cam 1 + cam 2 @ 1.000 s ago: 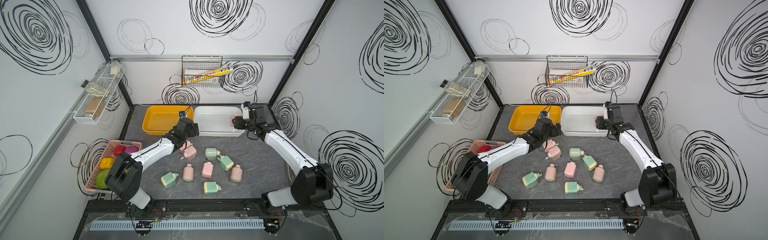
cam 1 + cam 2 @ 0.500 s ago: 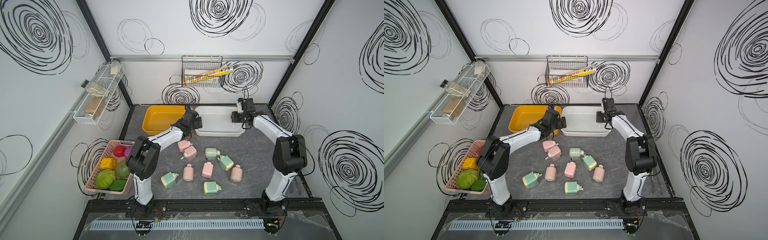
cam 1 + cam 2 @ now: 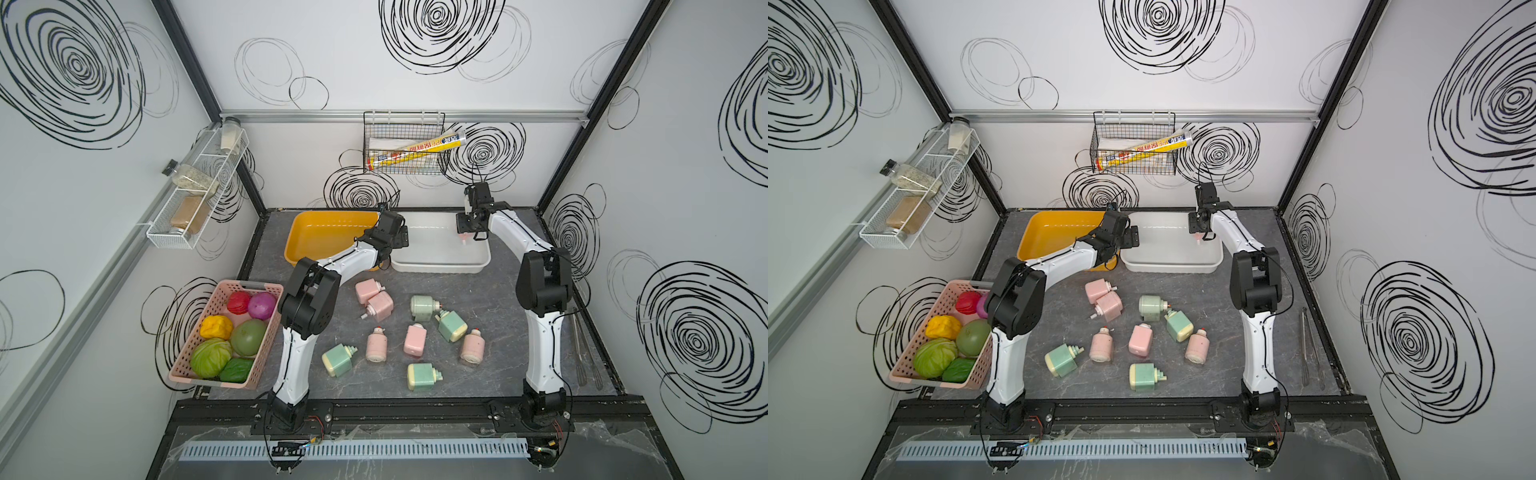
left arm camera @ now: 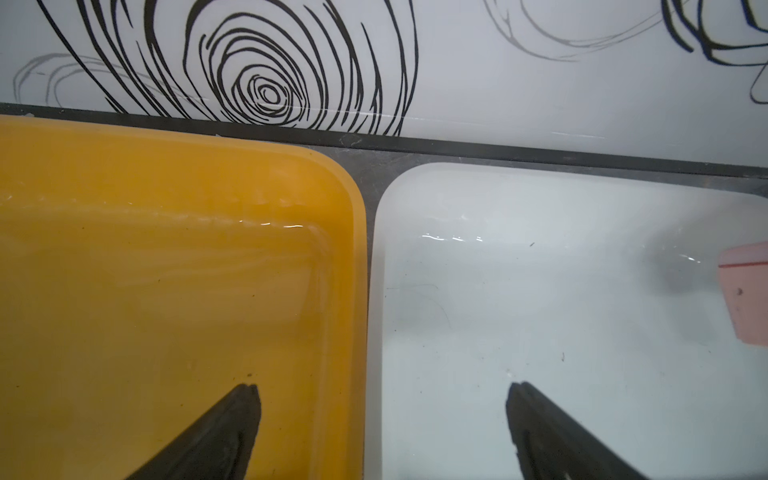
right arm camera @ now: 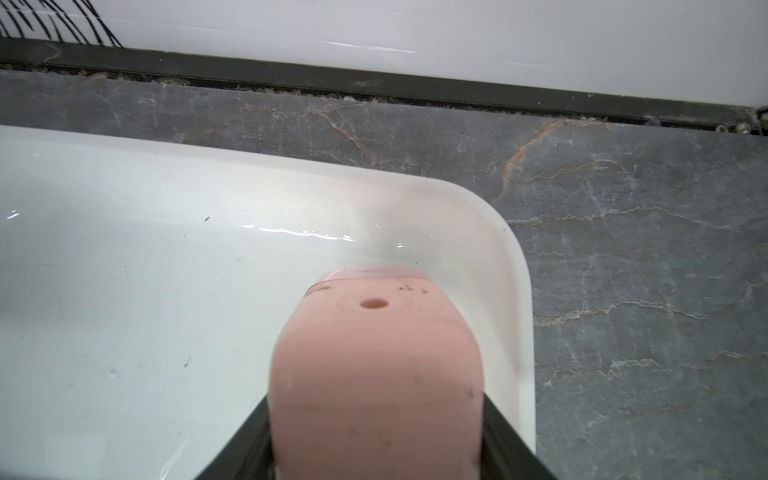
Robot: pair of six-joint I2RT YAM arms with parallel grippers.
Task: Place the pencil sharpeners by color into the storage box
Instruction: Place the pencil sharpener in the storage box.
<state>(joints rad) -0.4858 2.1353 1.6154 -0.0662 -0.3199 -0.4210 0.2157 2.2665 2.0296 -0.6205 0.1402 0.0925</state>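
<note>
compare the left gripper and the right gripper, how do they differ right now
The left gripper stands wide open and empty; the right gripper is shut on a pink bottle. The left gripper sits over the seam between the yellow bin and the white bin; the right gripper sits over the white bin's end away from the yellow one. Both hang over the bins.

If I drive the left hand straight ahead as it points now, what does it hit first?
Probably the adjoining rims of the yellow bin and white bin: the open left hand straddles that seam. Depth is unclear; a fingertip might reach a bin floor first.
</note>
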